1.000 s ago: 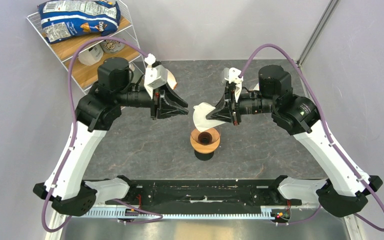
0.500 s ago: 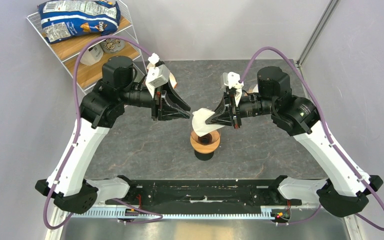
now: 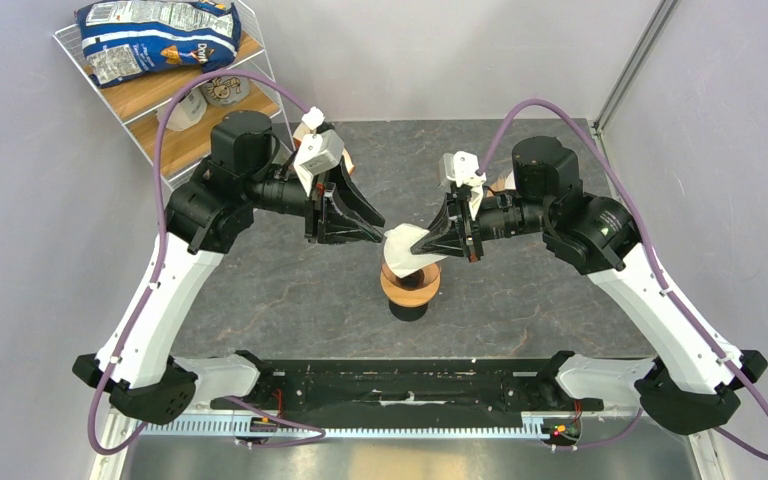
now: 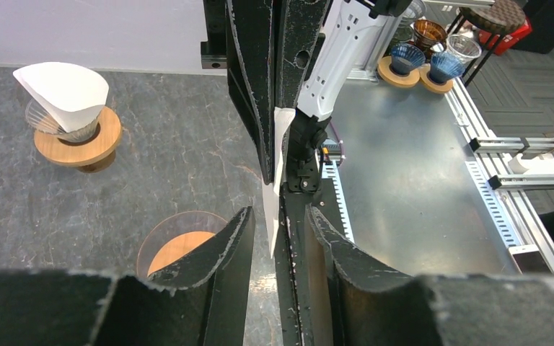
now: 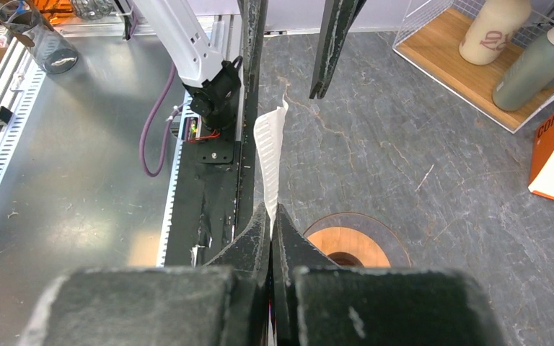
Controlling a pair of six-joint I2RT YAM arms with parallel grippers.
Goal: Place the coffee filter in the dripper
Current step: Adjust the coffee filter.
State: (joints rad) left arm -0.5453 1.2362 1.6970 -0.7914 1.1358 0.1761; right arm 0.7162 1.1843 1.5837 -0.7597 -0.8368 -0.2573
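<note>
The thin cream-white paper cone filter [image 3: 407, 247] hangs over the clear glass, wooden-collared funnel dripper [image 3: 410, 286] at the middle of the counter [image 3: 290, 290]. The right gripper [image 3: 436, 243] pinches its edge, and the left gripper [image 3: 378, 233] gapes alongside. It looks light, limp and easily creased, so it is best held at the rim.

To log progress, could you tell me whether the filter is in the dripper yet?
Out. The right claw pinches the filter, flat, above the dripper; the right wrist view shows the dripper's cone empty.
</note>
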